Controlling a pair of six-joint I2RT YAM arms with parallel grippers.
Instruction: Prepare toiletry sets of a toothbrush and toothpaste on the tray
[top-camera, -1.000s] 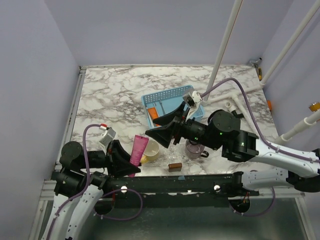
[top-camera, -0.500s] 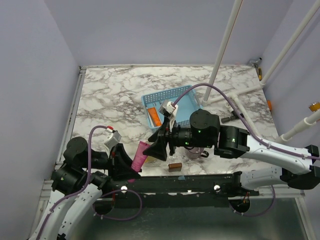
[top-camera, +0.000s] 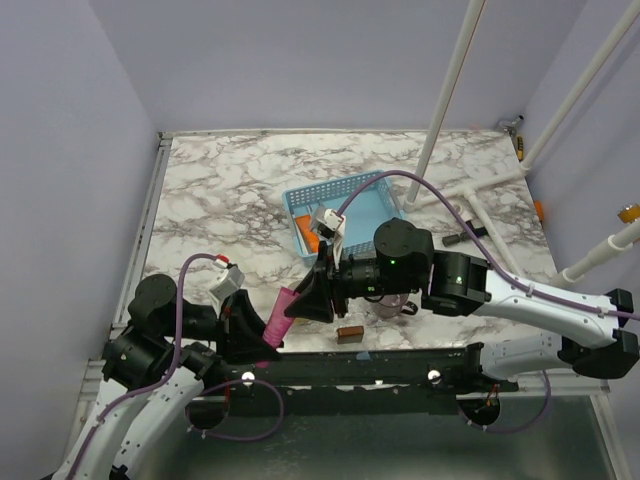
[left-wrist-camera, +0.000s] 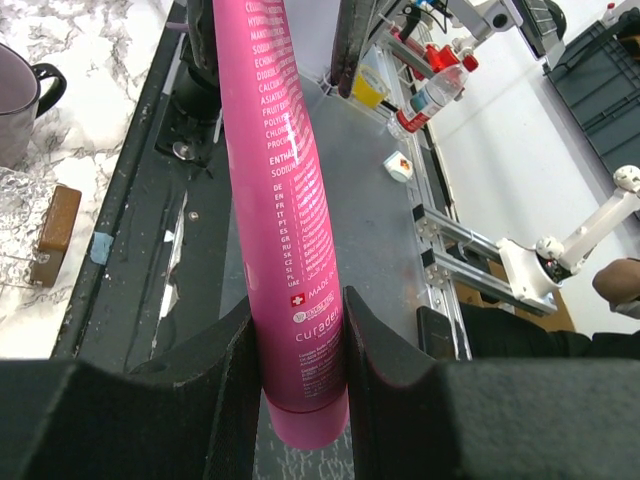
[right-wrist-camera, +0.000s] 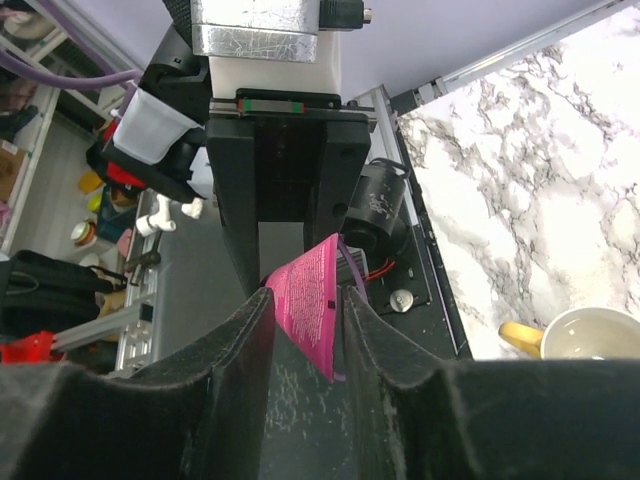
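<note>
Your left gripper (left-wrist-camera: 298, 340) has drawn back a little toward its base since a second ago. It is clamped, as before, on the pink toothpaste tube (left-wrist-camera: 280, 170), with both fingers pressed against the sides near the rounded end.

The tube is at about the same height and slant as before. It is off the table (top-camera: 220, 190), above the near edge, between your two arms. In the overhead view its long axis runs on a slant. The rounded end sits low and to the left in the left gripper. The flat crimped end points up and to the right, toward the other arm.

The biggest change is on the right. A second ago your right gripper (right-wrist-camera: 305, 310) hung with its jaws wide by the near corner of the tray (top-camera: 375, 205). Now it has swung left and down to meet the tube, and its jaws have narrowed around the crimped end. In the right wrist view both fingers are closing around that pink flat end, but the tube is still held only by the left gripper.

The yellow mug (right-wrist-camera: 590, 335) was plain to see from above a second ago. Now it is hidden there under the right arm and shows only in the right wrist view.

The brown block (top-camera: 349, 333) lies where it did, near the front edge. Farther back the tray has not moved, and the orange toothpaste tube (top-camera: 311, 241) is inside at its left end.
</note>
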